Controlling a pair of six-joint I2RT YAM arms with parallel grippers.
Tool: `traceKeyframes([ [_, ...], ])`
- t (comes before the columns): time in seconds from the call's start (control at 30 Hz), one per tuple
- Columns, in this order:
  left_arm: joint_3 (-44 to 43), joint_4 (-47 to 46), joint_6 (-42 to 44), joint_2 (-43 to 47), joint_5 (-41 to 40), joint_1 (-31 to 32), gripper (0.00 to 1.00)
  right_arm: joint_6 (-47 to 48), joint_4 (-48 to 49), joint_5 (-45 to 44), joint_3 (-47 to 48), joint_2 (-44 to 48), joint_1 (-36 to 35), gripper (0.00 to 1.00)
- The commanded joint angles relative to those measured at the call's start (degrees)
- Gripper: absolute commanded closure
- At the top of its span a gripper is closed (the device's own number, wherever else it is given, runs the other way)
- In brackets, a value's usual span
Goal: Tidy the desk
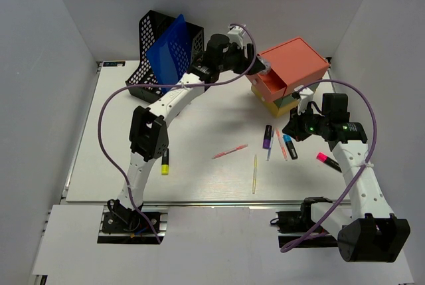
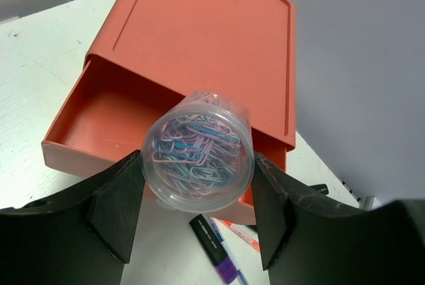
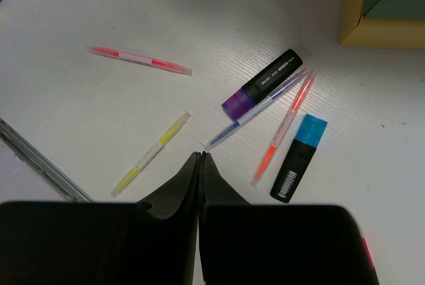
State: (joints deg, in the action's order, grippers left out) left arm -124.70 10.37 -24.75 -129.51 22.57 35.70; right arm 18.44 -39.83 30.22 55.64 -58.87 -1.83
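Note:
The white desk [image 1: 192, 179] holds scattered pens and markers. My left gripper [image 2: 198, 185] is shut on a clear round jar of coloured paper clips [image 2: 198, 149] and holds it just above the open top drawer [image 2: 99, 115] of the orange drawer box [image 1: 295, 66]. In the top view this gripper [image 1: 255, 67] is at the box's left side. My right gripper [image 3: 200, 157] is shut and empty, above the desk near a blue pen [image 3: 255, 109], a purple highlighter [image 3: 262, 84], an orange pen [image 3: 285, 125] and a blue highlighter [image 3: 299, 157]. In the top view it [image 1: 295, 129] hovers in front of the box.
A black mesh file holder [image 1: 154, 39] with a blue folder [image 1: 171, 52] stands at the back left. A yellow highlighter [image 1: 165, 162], a pink pen [image 1: 230, 151], a yellow pen [image 1: 254, 173] and a pink highlighter [image 1: 327, 161] lie on the desk. A yellow drawer [image 1: 273, 104] sits under the orange box.

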Motion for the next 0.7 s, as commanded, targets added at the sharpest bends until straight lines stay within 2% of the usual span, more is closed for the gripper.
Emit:
traceKeyframes([
  [0.0,-2.8,0.3,1.3,0.4,-1.4,0.5,1.00,-0.2,1.7,1.2,0.7,0.1,0.3,1.00],
  [0.67,-3.9,4.7,4.8,0.6,-4.9,1.0,0.94,-0.4,2.3,1.6,0.6,-0.2,0.4,1.00],
])
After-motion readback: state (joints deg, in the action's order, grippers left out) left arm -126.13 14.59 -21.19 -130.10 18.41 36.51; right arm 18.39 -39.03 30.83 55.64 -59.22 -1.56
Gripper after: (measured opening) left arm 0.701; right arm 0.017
